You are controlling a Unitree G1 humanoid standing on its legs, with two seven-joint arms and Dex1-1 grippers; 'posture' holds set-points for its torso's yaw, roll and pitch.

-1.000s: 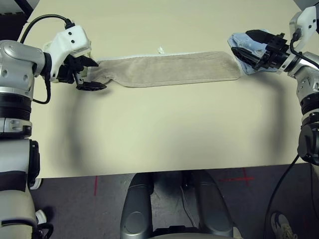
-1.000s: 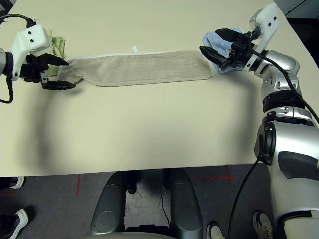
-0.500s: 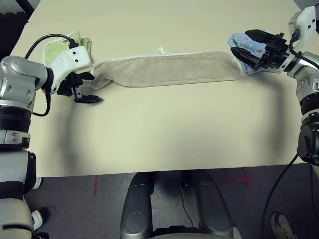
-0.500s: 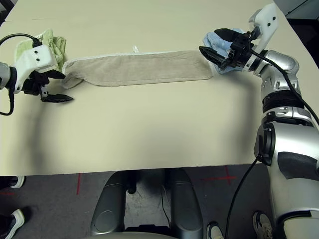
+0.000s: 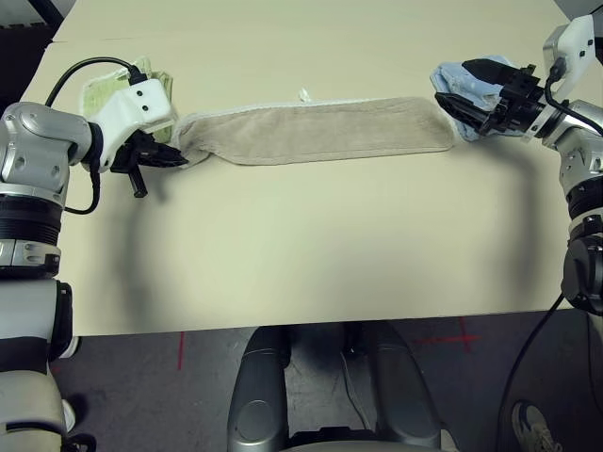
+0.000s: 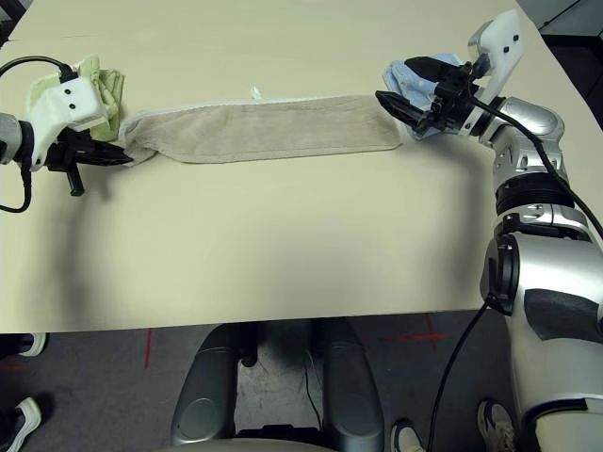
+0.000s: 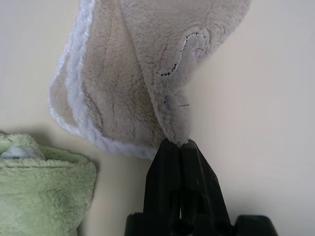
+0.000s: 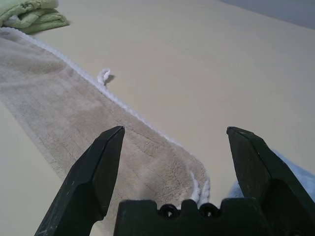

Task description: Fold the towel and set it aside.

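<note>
Left wrist view: the towel (image 7: 147, 73), already folded lengthwise, is pinched at its corner by the left gripper (image 7: 178, 147); the right gripper (image 8: 174, 142) is held spread over its far end; further folding remains.

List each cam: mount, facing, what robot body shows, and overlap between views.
Left eye and right eye: head, facing down over the table; silver forearms at both sides, left gripper, right gripper.
Left wrist: left arm, along shut fingers pinching the beige towel corner; green towel beside.
Right wrist: right arm, along open fingers over the towel's far end.
Shared: both wrist views show the beige and green towels.
</note>
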